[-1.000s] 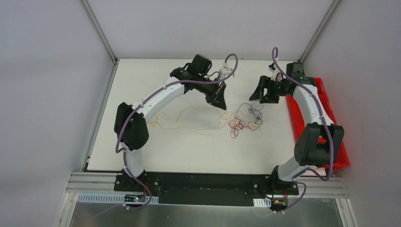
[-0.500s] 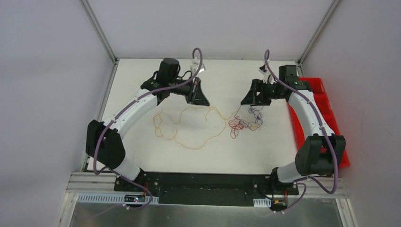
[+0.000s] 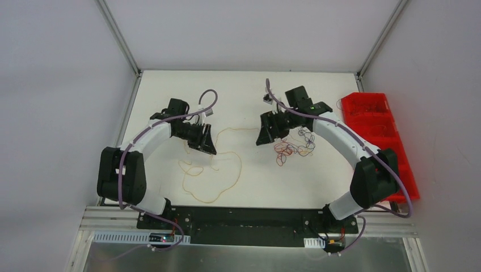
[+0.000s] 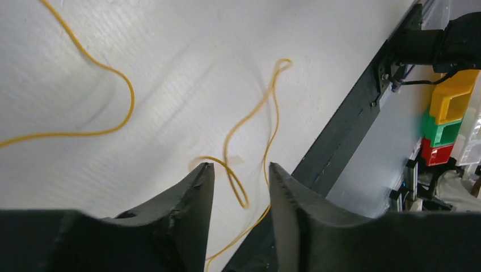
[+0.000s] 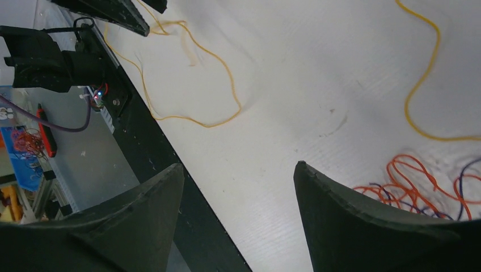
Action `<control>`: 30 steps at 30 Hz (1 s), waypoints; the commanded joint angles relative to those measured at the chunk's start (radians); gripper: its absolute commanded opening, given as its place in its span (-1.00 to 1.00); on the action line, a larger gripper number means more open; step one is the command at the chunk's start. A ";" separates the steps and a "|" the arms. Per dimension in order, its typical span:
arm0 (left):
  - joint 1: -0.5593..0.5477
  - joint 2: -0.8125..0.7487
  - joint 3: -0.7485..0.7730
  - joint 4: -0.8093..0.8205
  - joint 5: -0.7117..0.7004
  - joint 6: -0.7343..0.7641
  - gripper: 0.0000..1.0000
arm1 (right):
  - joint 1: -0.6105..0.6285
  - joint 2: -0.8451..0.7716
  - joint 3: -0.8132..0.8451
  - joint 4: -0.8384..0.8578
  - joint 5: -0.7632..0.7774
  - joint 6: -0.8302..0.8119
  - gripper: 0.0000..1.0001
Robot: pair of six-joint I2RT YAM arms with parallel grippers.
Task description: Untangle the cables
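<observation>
The left pincer [image 4: 239, 167] hangs with jaws slightly apart, gripping nothing. A long thin yellow-orange wire [image 4: 131, 93] loops on the white tabletop [image 4: 187, 51] just past its tips. The right pincer [image 5: 238, 167] gapes wide. The knot of thin red, orange and dark purple wires [image 5: 408, 181] lies just beside it, away from the left pincer, untouched.

- The thin yellow-orange wire [image 4: 131, 95] ran off the left wrist view's top and left edges. Its near loop lay partly hidden behind the black fingers [image 4: 181, 221] of the left gripper [image 4: 241, 170].
- The tangle of orange, red and dark purple wires [image 5: 411, 184] was cut by the right wrist view's right edge.
- From above, its strands were too fine to tell which crossed which.
- The red plastic bin [image 3: 366, 95] held contents too small to identify.
</observation>
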 commanded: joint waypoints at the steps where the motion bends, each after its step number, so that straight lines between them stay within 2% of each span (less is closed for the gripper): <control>1: 0.028 -0.105 0.081 -0.309 -0.086 0.316 0.16 | 0.106 0.050 0.002 0.168 0.056 0.038 0.49; 2: 0.057 -0.114 0.095 -0.368 -0.104 0.357 0.31 | 0.140 0.063 0.008 0.185 0.074 0.036 0.50; 7: 0.176 -0.114 0.150 -0.639 -0.207 0.593 0.37 | 0.225 0.146 0.032 0.212 0.097 0.063 0.47; 10: 0.180 -0.138 0.118 -0.685 -0.259 0.693 0.38 | 0.247 0.188 0.012 0.244 0.113 0.121 0.43; 14: 0.180 -0.127 0.062 -0.675 -0.272 0.722 0.37 | 0.271 0.265 0.013 0.274 0.180 0.194 0.35; 18: 0.180 -0.093 0.030 -0.656 -0.278 0.723 0.17 | 0.304 0.345 0.047 0.279 0.226 0.252 0.26; 23: 0.185 -0.094 0.016 -0.625 -0.255 0.710 -0.09 | 0.342 0.401 0.086 0.324 0.306 0.279 0.26; 27: 0.186 -0.089 0.006 -0.619 -0.228 0.706 -0.38 | 0.345 0.489 0.164 0.300 0.315 0.271 0.24; 30: 0.186 -0.081 0.009 -0.614 -0.207 0.707 -0.49 | 0.345 0.526 0.172 0.293 0.290 0.263 0.15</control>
